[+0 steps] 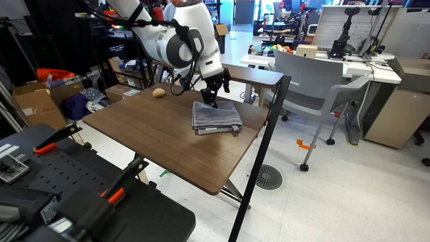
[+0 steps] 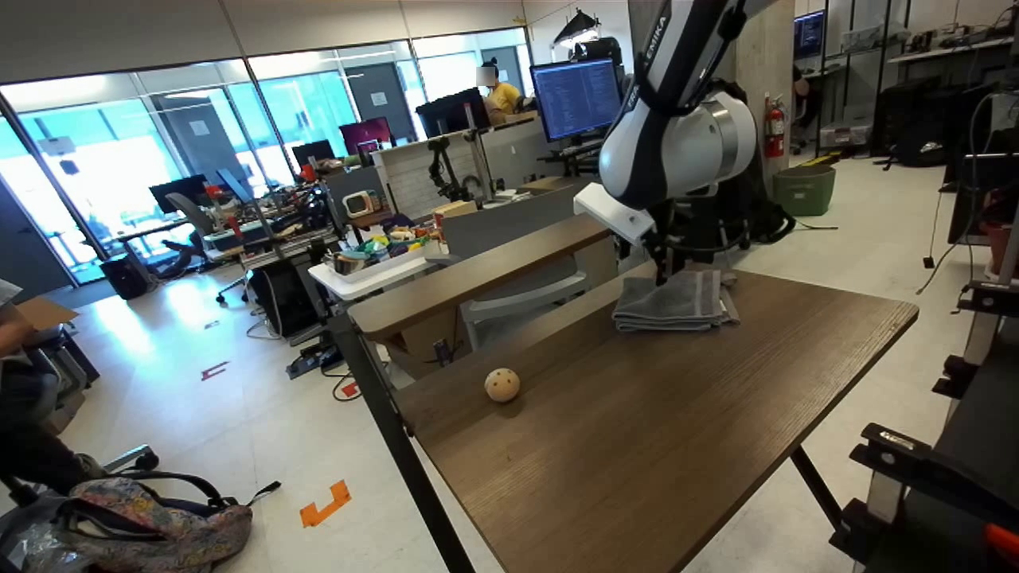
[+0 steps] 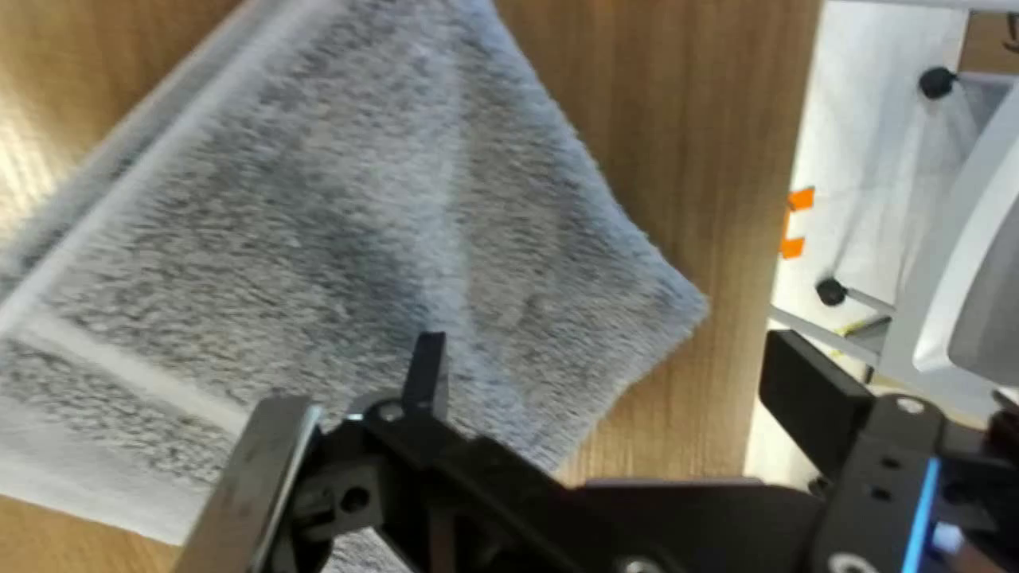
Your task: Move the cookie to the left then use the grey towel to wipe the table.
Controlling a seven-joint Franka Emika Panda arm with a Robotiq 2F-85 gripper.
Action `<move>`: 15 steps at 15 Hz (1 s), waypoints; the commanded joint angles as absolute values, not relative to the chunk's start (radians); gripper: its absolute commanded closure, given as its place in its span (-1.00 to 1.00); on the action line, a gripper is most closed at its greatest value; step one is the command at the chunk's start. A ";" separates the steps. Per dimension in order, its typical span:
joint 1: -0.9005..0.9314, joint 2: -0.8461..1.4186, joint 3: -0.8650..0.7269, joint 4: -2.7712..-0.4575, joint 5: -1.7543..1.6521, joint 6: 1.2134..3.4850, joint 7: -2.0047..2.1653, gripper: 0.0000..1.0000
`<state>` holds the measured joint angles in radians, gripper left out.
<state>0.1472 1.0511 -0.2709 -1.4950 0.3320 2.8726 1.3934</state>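
Observation:
The cookie (image 1: 158, 93) is a small round tan lump with dark spots, resting on the brown table (image 1: 158, 121). It also shows in an exterior view as the spotted cookie (image 2: 502, 385), well apart from the cloth. Folded in layers, the grey towel (image 1: 216, 117) lies on the same tabletop and fills much of the wrist view as grey towel (image 3: 318, 239). My gripper (image 3: 607, 342) is tilted and open, its jaws wide apart with nothing gripped. One fingertip (image 3: 428, 358) is over the towel; whether it touches is unclear. The opposite finger is out past the towel's corner.
A black post (image 1: 262, 154) rises at the table's corner. Along one side runs a raised wooden shelf (image 2: 486, 274), with a grey chair (image 1: 307, 77) beyond it. A dark bench (image 1: 158, 208) with orange-tipped clamps stands near another edge.

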 commanded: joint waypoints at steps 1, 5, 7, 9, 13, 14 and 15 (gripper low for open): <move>0.182 1.153 -0.400 -1.372 0.287 2.841 1.575 -1.00; 0.087 1.084 -0.236 -1.454 0.263 2.748 1.473 -1.00; 0.004 1.032 -0.133 -1.512 0.270 2.798 1.329 -1.00; -0.064 0.999 -0.024 -1.550 0.306 2.832 1.206 -1.00; -0.163 0.950 0.079 -1.596 0.376 2.691 1.059 -1.00; -0.191 0.942 0.100 -1.602 0.390 2.627 1.017 -1.00; -0.210 0.934 0.114 -1.615 0.405 2.586 0.965 -1.00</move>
<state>-0.1355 0.9882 0.0504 -1.5548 0.3505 2.6984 1.0998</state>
